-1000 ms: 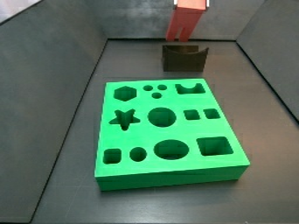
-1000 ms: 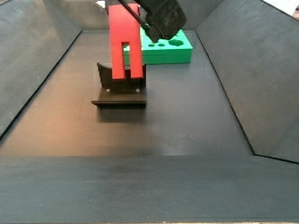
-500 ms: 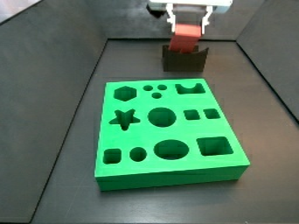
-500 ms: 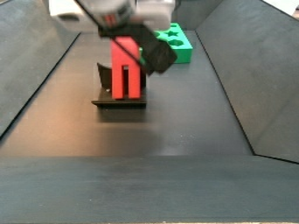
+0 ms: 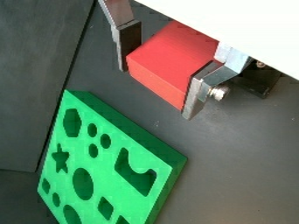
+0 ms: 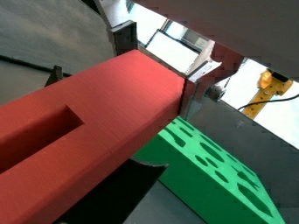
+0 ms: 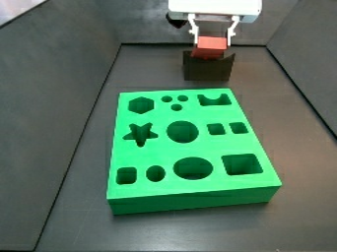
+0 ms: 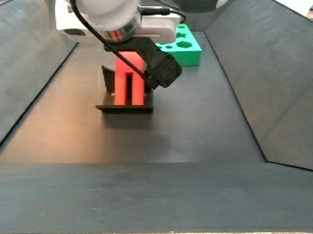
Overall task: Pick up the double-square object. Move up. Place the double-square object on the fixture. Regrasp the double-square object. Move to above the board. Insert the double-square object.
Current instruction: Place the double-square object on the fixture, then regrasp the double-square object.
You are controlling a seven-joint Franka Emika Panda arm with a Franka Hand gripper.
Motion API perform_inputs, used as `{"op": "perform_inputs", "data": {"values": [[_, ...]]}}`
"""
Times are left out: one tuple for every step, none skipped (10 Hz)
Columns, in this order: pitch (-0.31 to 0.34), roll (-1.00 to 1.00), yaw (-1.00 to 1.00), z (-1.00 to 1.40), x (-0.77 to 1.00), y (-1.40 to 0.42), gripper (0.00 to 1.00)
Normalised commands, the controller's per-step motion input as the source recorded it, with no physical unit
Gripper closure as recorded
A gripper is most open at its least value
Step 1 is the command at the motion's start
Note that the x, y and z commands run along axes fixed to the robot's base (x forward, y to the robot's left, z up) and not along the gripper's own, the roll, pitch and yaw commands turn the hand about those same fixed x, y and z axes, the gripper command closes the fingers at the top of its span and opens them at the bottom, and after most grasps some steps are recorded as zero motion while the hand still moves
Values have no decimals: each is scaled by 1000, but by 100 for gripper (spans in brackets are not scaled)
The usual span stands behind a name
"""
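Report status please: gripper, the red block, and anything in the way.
Gripper at the fixture, fingers on both sides of the double-square object. Object leaning on the fixture. Board apart from it, holes unblocked. Nothing in the way.

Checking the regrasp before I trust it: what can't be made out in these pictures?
- Side view: the end effector hides the double-square object's top.
- Side view: whether the object seats in the fixture is too small.
- Wrist view: the board is cut off by the edge.

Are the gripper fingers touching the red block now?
Touching. In a wrist view the gripper has both silver fingers pressed flat against the red block, with no gap.
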Motion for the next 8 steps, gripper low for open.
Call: {"op": "perform_inputs", "data": {"values": [[-93, -25, 2, -427, 55, 89, 100], [-92, -25, 2, -426, 54, 88, 100], [-91, -25, 2, -427, 53, 88, 100], [-90, -25, 1, -427, 53, 88, 100], [0, 0, 0, 0, 0, 0, 0], [-53, -46, 74, 1000, 0, 0, 0], [-53, -37, 78, 1000, -2, 5, 0], [-26, -14, 82, 1000, -24, 7, 0]]}}
